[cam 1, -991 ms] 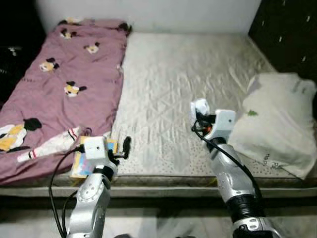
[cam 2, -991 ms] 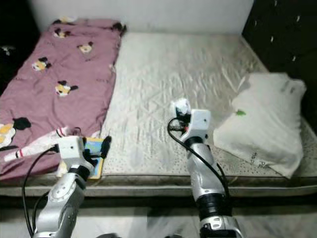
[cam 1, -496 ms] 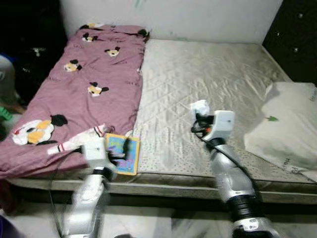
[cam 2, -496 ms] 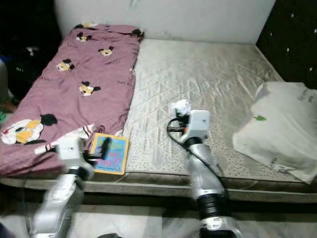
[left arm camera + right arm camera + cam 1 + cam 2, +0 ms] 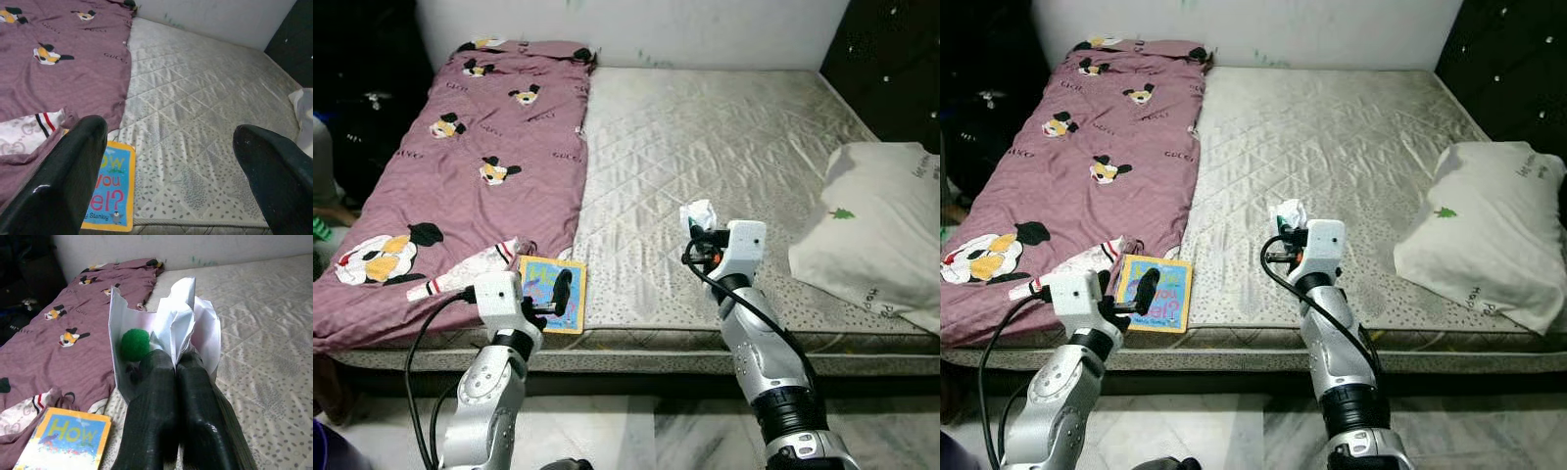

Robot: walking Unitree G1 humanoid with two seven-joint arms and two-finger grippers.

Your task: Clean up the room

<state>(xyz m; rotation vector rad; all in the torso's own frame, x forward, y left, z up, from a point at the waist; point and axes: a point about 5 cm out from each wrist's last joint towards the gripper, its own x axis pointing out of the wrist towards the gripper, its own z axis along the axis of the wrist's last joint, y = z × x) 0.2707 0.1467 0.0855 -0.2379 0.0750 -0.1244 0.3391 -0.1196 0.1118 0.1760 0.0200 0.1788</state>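
My right gripper (image 5: 697, 233) is shut on a crumpled white paper (image 5: 699, 212) with a green ball (image 5: 135, 343) tucked in it, held above the middle of the grey mattress (image 5: 724, 147). A colourful children's book (image 5: 551, 292) lies at the mattress front edge, beside the purple cartoon blanket (image 5: 460, 166). My left gripper (image 5: 558, 294) is open and hovers just over the book's near side. In the left wrist view the book (image 5: 110, 193) lies beside one black finger (image 5: 63, 181), the other finger (image 5: 276, 176) far apart from it.
A white pillow (image 5: 876, 235) lies at the bed's right side. A striped white garment (image 5: 470, 269) lies on the blanket's near edge. A dark studded headboard (image 5: 901, 59) stands at the right. Dark clutter (image 5: 357, 108) lies left of the bed. Tiled floor (image 5: 636, 431) runs along the bed front.
The camera has turned, shifting the whole scene. My left arm has steadied with its gripper over the book. The right gripper still holds the paper.
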